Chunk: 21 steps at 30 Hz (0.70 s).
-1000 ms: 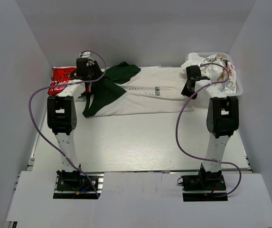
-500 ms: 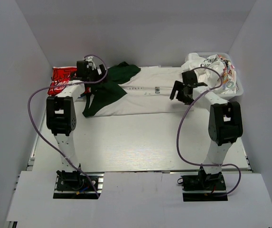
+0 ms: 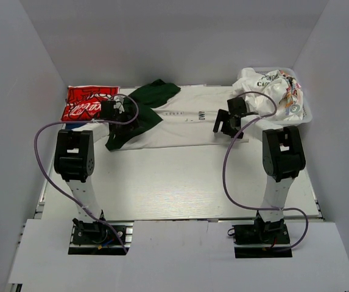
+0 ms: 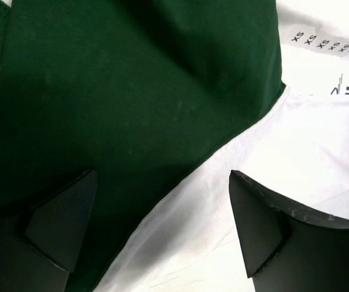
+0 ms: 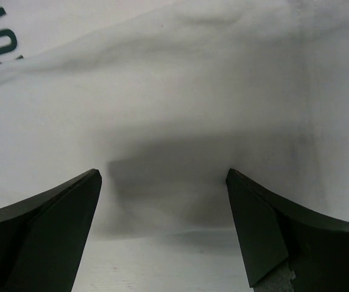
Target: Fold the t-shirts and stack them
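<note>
An off-white t-shirt [image 3: 186,121] with black print lies spread across the back of the table. Its sleeves and shoulders, at its left end, are dark green. A folded red Coca-Cola t-shirt [image 3: 83,103] sits at the back left. My left gripper [image 3: 128,123] is open and empty, low over the green cloth [image 4: 131,91] and the off-white cloth [image 4: 271,158]. My right gripper [image 3: 228,129] is open and empty, low over the off-white shirt's [image 5: 174,91] near right edge. No pink shirt shows.
A white mesh basket [image 3: 307,114] at the back right holds crumpled printed cloth [image 3: 271,88]. Grey walls close in the left, right and back. Bare white table [image 3: 174,182] lies in front of the shirts.
Both grippers have come forward and down: the left from the back near the red shirt onto the green cloth, the right leftward and nearer to the off-white shirt's near edge.
</note>
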Motion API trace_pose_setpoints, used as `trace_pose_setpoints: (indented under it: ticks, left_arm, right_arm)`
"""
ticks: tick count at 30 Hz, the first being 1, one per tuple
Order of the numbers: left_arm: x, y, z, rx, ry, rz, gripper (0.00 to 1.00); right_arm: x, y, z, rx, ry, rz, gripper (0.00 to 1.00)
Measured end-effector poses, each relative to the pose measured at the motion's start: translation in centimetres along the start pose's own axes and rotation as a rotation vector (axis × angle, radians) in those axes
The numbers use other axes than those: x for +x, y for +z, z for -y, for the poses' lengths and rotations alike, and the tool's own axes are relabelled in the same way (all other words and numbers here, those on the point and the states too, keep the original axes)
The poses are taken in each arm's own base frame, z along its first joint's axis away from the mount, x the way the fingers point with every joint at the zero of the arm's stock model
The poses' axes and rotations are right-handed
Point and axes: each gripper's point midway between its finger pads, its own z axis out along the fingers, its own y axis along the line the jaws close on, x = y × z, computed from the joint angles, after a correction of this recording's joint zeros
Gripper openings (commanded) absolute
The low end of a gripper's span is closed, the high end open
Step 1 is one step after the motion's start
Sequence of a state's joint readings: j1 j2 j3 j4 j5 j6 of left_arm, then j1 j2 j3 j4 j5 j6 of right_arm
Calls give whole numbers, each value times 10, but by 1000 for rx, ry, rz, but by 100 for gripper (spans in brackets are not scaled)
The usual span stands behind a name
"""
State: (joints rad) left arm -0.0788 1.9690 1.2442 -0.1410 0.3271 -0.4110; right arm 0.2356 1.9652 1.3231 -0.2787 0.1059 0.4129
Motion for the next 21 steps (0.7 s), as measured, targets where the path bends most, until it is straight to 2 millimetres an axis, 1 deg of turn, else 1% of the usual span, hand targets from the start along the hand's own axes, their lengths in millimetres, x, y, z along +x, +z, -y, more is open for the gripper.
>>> trace_pose_setpoints:
  ticks: [1, 3, 5, 7, 8, 10, 11, 14, 16, 17, 18, 19, 21]
  left_arm:
    - [1, -1, 1, 5, -4, 7, 100]
    - [11, -8, 0, 11, -21, 8, 100]
    - [25, -19, 0, 15, -49, 4, 100]
    - [45, -32, -1, 7, -94, -23, 100]
    - [61, -45, 0, 2, -107, -42, 100]
    - [88, -67, -1, -25, -140, -71, 100]
    - [106, -80, -3, -48, -161, -93, 100]
    - [154, -122, -11, -125, -211, -141, 100]
    - [178, -149, -15, -171, -237, -158, 100]
    - [181, -162, -13, -175, -246, -149, 100]
    - [179, -171, -9, -171, -247, -128, 100]
    - [171, -179, -4, -165, -245, -91, 100]
    - [143, -193, 9, -150, -230, -11, 100]
  right_arm:
    - [4, 2, 1, 5, 2, -3, 90]
    - [10, -3, 3, 5, 17, 18, 90]
    - [27, -13, 9, 1, 38, 37, 90]
    - [59, -36, 18, 1, 59, 21, 90]
    - [77, -47, 24, 1, 65, 17, 90]
    - [105, -67, 30, -10, 73, 18, 90]
    - [119, -76, 33, -18, 77, 18, 90]
    - [155, -103, 39, -46, 83, 10, 90]
    - [174, -120, 44, -53, 86, -11, 90]
    - [179, -129, 45, -53, 85, -17, 90]
    - [178, -137, 45, -58, 85, -3, 90]
    - [173, -146, 44, -66, 85, 24, 90]
    - [153, -164, 44, -52, 94, 93, 90]
